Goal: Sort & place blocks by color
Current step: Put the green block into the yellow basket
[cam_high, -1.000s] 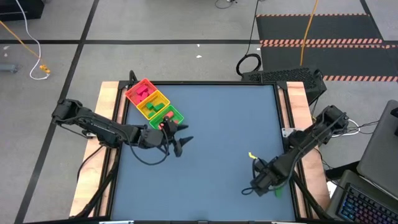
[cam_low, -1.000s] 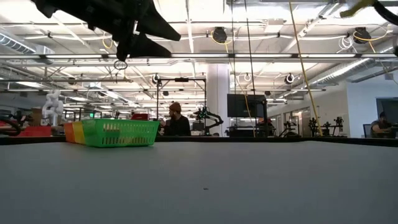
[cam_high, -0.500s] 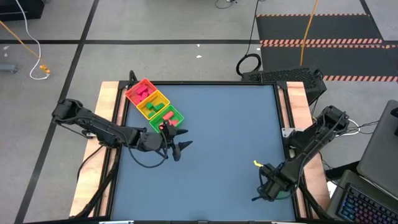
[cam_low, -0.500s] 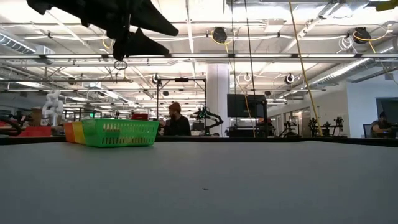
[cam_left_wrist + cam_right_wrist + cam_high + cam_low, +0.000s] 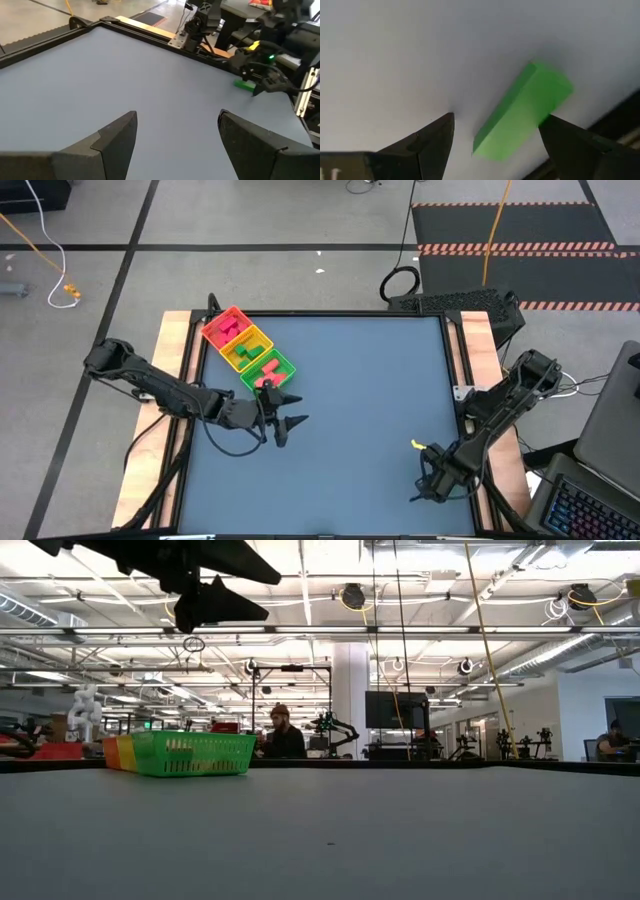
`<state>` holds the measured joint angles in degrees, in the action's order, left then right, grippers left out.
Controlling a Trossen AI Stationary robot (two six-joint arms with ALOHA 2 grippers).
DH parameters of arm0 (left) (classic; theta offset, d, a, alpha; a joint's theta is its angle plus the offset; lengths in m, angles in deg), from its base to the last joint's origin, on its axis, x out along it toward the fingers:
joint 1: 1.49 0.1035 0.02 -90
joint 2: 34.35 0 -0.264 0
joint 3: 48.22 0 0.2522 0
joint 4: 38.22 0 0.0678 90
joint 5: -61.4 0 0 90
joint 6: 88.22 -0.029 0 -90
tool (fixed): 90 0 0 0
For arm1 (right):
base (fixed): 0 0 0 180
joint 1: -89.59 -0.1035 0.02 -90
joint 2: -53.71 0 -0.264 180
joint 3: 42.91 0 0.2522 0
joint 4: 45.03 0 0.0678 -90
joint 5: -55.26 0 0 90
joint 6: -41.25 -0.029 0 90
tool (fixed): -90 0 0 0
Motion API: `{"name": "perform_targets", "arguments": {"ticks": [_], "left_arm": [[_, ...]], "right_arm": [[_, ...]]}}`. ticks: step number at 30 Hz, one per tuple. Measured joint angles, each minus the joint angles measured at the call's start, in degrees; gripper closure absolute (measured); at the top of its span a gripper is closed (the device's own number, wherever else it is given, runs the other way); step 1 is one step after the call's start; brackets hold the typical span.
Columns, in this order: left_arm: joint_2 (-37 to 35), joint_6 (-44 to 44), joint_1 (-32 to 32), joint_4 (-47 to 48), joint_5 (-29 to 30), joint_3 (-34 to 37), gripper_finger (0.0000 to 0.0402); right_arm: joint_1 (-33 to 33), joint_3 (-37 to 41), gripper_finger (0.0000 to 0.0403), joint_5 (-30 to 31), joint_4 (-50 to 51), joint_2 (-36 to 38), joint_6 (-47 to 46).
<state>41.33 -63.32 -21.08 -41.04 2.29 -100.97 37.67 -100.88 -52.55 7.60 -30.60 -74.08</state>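
One green brick (image 5: 522, 112) lies flat on the table close to its right edge, also seen in the left wrist view as the green brick (image 5: 244, 84). My right gripper (image 5: 495, 122) is open above it, pointing down, one finger on each side; in the high view the right gripper (image 5: 426, 486) hides the brick. Pink-red and green blocks lie in the tray (image 5: 228, 315) at the far left. A red block (image 5: 265, 380) shows at the tray's green end. My left gripper (image 5: 289, 430) hangs open above the table, just near of the tray.
The three-compartment tray (image 5: 180, 753) sits at the table's far left. The table's black rim (image 5: 620, 140) runs right beside the green brick. Bare blue table (image 5: 370, 400) spreads between the two arms. People and equipment stand in the room beyond the far edge.
My right gripper has moved toward the table's near right corner and come down over the green brick. My left gripper has drifted a little toward the near edge, away from the tray, staying open.
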Motion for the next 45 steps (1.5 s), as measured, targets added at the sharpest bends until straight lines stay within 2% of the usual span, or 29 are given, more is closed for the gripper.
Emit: {"name": "perform_targets", "arguments": {"ticks": [4,7,17,24,29,34,38,41,45], "left_arm": [[0.0,1.1,-0.5,0.0,0.0,0.0,0.0128],[0.0,1.1,-0.8,0.0,0.0,0.0,0.0128],[0.0,2.6,-1.9,0.0,0.0,0.0,0.0128],[0.0,0.7,-2.1,-0.2,0.0,0.0,0.0128],[0.0,-2.3,0.0,-3.5,0.4,0.0,0.0128],[0.0,-4.3,3.3,-12.5,-0.1,0.0,0.0128],[0.0,-6.6,6.6,-17.5,-6.2,0.0,0.0128],[0.0,-6.9,9.7,-19.8,-12.8,0.0,0.0128],[0.0,-8.1,14.1,-21.4,-19.3,0.0,0.0128]], "right_arm": [[0.0,3.2,0.0128,-0.2,-3.6,0.2,0.4],[0.1,3.7,0.0151,-0.3,-3.5,0.2,1.7],[0.5,3.8,0.0302,-3.0,-4.5,0.1,6.2],[1.3,2.9,0.0306,-2.1,-4.5,3.1,10.0],[3.6,0.4,0.0306,8.2,-5.3,9.3,15.0],[8.7,-1.4,0.0306,25.0,-8.1,15.2,31.2],[14.8,-1.4,0.0306,35.4,-13.7,18.3,50.1],[21.0,-1.4,0.0306,38.7,-20.4,19.0,67.5],[29.2,-1.4,0.0306,38.7,-34.4,18.3,89.9]]}}
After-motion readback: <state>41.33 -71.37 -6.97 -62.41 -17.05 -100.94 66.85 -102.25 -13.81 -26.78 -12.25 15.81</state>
